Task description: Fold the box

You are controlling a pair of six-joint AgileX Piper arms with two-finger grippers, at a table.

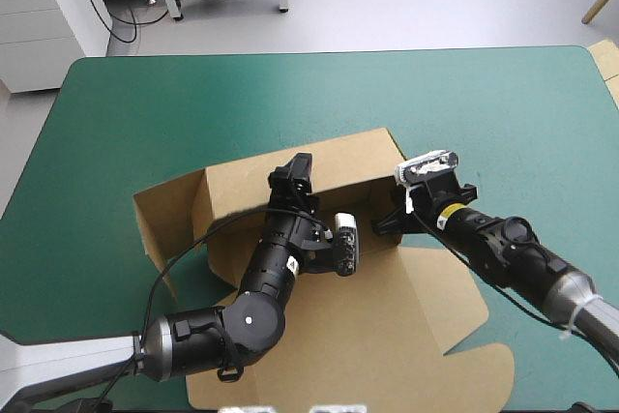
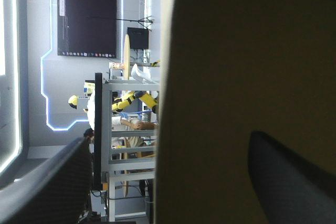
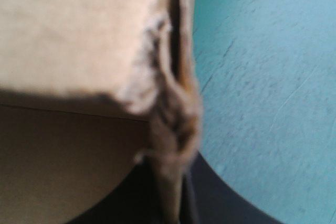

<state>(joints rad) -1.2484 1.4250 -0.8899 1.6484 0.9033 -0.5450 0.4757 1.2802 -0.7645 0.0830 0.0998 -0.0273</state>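
Brown cut-board box sits in the middle of the teal-green table cover. From my station it reads as partly formed. Its long back wall is raised, a side flap stands up at the left end, and the lid panel with its rounded tabs lies flat toward the table's near edge.

My left gripper, the one with broad black fin fingers, reaches over the tray to the top of the back wall. On its wrist camera the fingers stand wide apart, released. The board rises ahead of them, its upright edge falling between the two, and nothing is pinched.

My right gripper is at the right end of the back wall, low at the corner. Its wrist camera shows the black fingers drawn together on a frayed, doubled edge of board, clenched on the box, with bare cover just beside it.
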